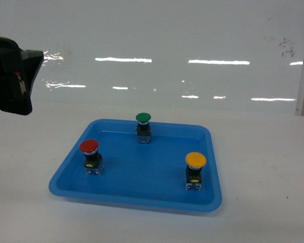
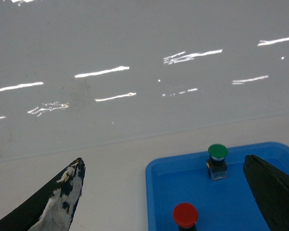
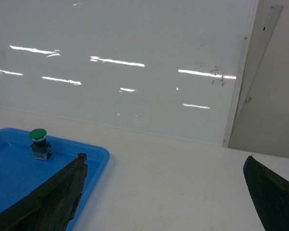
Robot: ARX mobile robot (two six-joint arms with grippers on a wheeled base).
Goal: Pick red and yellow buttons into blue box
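Observation:
The blue box (image 1: 142, 198) is a shallow blue tray on the white table. The red button (image 1: 89, 147) stands upright in the tray's left part, and the yellow button (image 1: 195, 160) stands upright in its right part. In the left wrist view my left gripper (image 2: 164, 160) is open and empty above the tray's (image 2: 231, 202) left edge, with the red button (image 2: 185, 214) below and between its fingers. My right gripper (image 3: 166, 158) is open and empty over bare table to the right of the tray (image 3: 9, 168). The yellow button is out of both wrist views.
A green button (image 1: 143, 118) stands upright at the back of the tray, and it also shows as the green button (image 2: 217, 151) and the green button (image 3: 37, 134). My left arm's black body (image 1: 10, 76) hangs at the upper left. A glossy white wall (image 1: 192, 40) closes the table's far side.

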